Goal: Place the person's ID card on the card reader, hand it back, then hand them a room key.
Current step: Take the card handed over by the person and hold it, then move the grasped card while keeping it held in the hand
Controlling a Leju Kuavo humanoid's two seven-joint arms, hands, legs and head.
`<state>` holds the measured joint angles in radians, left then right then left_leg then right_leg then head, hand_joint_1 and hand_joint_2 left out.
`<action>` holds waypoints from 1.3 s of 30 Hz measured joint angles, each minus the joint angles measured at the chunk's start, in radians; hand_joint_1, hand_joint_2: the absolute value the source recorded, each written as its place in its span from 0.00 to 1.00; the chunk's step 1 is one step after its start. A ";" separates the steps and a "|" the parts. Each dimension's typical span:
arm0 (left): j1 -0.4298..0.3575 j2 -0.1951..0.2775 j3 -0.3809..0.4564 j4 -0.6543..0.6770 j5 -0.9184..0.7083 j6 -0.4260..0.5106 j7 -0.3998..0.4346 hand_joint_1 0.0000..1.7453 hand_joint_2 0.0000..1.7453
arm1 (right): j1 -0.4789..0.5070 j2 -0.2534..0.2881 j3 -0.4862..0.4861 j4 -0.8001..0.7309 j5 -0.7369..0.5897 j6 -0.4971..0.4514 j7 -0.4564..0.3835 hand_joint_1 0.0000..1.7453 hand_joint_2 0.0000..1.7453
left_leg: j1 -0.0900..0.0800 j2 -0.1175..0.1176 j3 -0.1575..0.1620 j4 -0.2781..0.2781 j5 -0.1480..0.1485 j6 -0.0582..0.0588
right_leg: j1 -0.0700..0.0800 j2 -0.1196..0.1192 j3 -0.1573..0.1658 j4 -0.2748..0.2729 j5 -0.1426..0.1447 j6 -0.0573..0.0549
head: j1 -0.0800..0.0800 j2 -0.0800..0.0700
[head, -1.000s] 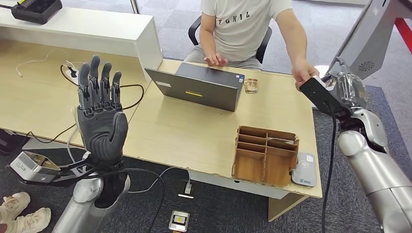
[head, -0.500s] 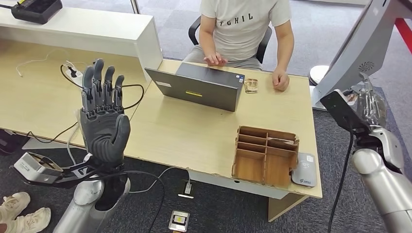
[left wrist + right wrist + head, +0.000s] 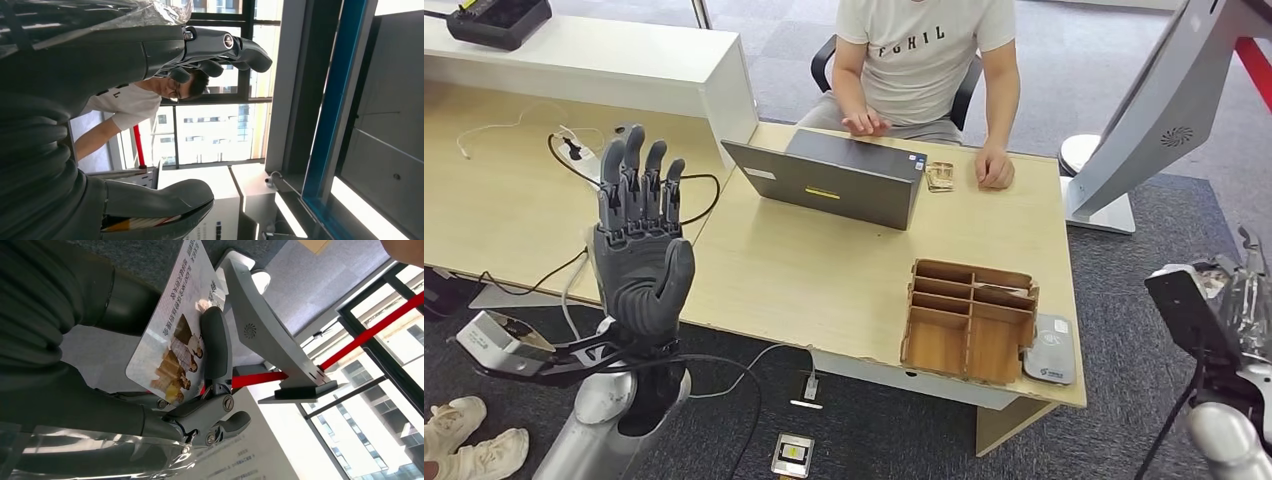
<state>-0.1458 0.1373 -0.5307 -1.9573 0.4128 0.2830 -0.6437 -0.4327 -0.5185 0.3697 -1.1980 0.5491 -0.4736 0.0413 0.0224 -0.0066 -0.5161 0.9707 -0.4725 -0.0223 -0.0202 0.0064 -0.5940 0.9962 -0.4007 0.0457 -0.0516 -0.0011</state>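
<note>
ID card, white plastic with a printed photo (image 3: 172, 347), is pinched in the right hand (image 3: 200, 390) in the right wrist view, one dark finger (image 3: 216, 342) pressed flat across its face.

Head view: right hand (image 3: 1239, 300) sits off the light wooden desk's (image 3: 824, 270) right edge, past the grey flat card reader (image 3: 1051, 350) beside the brown cardboard organiser (image 3: 969, 320). Left hand (image 3: 639, 240) upright, fingers spread, nothing in it. Person's hand (image 3: 995, 168) rests on the desk.

Left wrist view: left hand (image 3: 150, 75) empty, fingers apart.
</note>
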 joint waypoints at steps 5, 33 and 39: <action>0.004 0.000 0.004 0.001 0.000 -0.005 0.000 0.00 1.00 | 0.095 0.010 -0.027 -0.076 0.027 -0.005 -0.020 1.00 1.00 | 0.000 0.000 0.000 0.000 0.000 0.000 | 0.000 0.000 0.000 0.000 0.000 0.000 | 0.000 0.000; -0.030 0.004 0.010 -0.075 -0.106 0.037 0.050 0.00 1.00 | 0.166 0.150 -0.004 0.063 -0.032 0.038 -0.128 1.00 1.00 | 0.000 0.000 0.000 0.000 0.000 0.000 | 0.000 0.000 0.000 0.000 0.000 0.000 | 0.000 0.000; -0.048 0.007 0.010 -0.094 -0.108 0.039 0.055 0.00 1.00 | 0.157 0.172 0.007 0.097 -0.034 0.040 -0.133 1.00 1.00 | 0.000 0.000 0.000 0.000 0.000 0.000 | 0.000 0.000 0.000 0.000 0.000 0.000 | 0.000 0.000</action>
<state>-0.1935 0.1448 -0.5211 -2.0515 0.3052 0.3216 -0.5887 -0.2759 -0.3469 0.3768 -1.1008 0.5149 -0.4340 -0.0921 0.0224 -0.0068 -0.5165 0.9704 -0.4723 -0.0223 -0.0202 0.0063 -0.5939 0.9964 -0.4011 0.0453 -0.0516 -0.0011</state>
